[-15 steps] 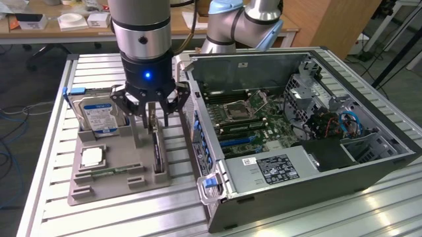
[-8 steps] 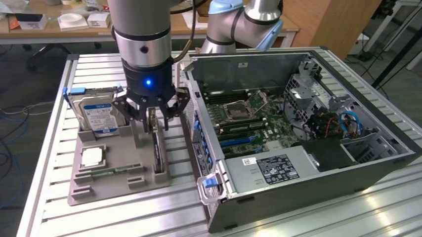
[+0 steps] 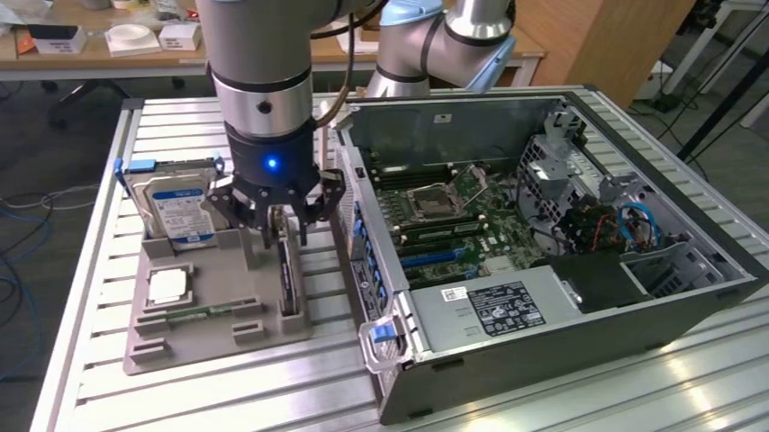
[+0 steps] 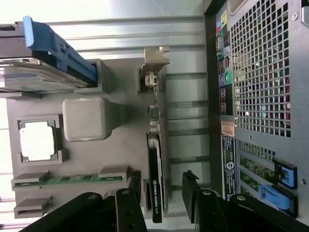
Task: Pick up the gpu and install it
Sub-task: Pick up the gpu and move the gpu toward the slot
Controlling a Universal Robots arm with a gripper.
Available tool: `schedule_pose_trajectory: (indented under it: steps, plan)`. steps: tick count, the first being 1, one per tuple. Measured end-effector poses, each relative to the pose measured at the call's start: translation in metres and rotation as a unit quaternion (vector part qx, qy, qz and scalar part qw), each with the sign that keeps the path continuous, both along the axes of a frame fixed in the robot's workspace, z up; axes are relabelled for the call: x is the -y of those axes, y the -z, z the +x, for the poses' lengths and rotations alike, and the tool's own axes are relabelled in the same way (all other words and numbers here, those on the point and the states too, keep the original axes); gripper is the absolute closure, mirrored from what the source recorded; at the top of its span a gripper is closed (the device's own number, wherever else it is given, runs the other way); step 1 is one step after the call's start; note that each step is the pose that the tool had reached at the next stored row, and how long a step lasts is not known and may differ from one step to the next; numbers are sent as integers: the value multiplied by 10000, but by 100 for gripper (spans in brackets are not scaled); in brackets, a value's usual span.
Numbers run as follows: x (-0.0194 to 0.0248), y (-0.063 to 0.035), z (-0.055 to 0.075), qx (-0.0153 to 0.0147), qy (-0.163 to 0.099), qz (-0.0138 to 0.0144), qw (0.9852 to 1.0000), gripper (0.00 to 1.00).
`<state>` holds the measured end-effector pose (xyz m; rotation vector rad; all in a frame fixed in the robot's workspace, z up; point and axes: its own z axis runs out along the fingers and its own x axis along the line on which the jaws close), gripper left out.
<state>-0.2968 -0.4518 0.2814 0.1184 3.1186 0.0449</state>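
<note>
Room: a wooden desk (image 3: 85,61) stood behind the work area.
Table (image 3: 240,396): slatted aluminium; carried case and tray.
Computer case (image 3: 577,342): lay open, motherboard (image 3: 469,225) exposed.
Tray (image 3: 216,315): grey, beside case.
Gripper (image 3: 284,241): released, fingers straddling card.
Gpu (image 4: 154,179): on edge in tray slot.

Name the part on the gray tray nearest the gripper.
The gpu, the dark card standing on edge under the open gripper; hard drive, processor and memory stick sit farther off.
</note>
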Motion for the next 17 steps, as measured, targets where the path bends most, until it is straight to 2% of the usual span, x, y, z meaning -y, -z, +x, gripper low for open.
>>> schedule_pose_trajectory:
  steps: [7,11,17]
  plan:
    - [13,128,0,-21,-3,0,10000,53]
    - [17,194,0,-50,-41,3,10000,53]
    - [20,277,0,-79,-118,26,9999,53]
